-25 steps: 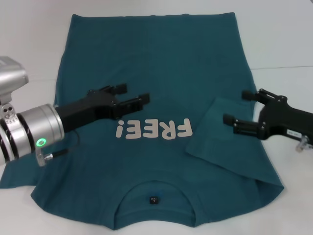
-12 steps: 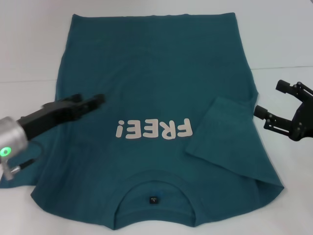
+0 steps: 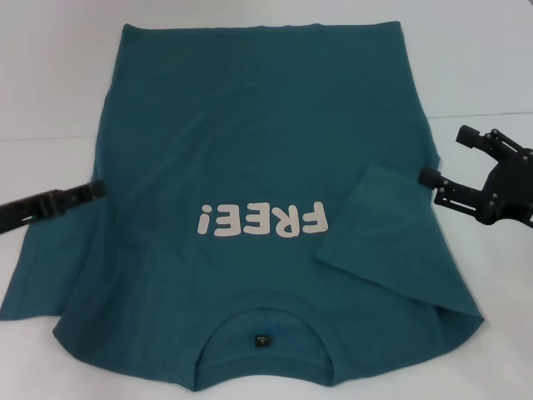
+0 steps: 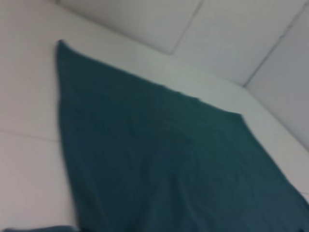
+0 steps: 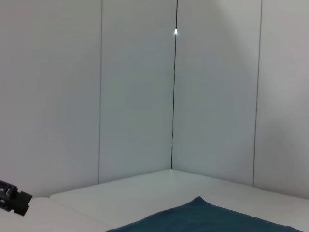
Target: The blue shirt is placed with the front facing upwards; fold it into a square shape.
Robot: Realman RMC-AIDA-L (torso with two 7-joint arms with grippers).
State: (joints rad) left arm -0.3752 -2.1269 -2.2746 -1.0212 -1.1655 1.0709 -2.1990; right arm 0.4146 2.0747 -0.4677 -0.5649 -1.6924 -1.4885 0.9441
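Teal-blue cotton is spread front-up on the white table (image 3: 483,67): the blue shirt (image 3: 258,142) lies flat with its "FREE!" print (image 3: 262,222) showing, and only the sleeve on the robot's right (image 3: 379,221) is turned in over the body, so the other sleeve and the body folds are judged left to do. The right gripper (image 3: 451,158) is held just beside that sleeve with fingers apart and empty. The left gripper (image 3: 87,192) is seen over the opposite edge, whether spread or closed cannot be told, and nothing else is seen on the cloth in the way.
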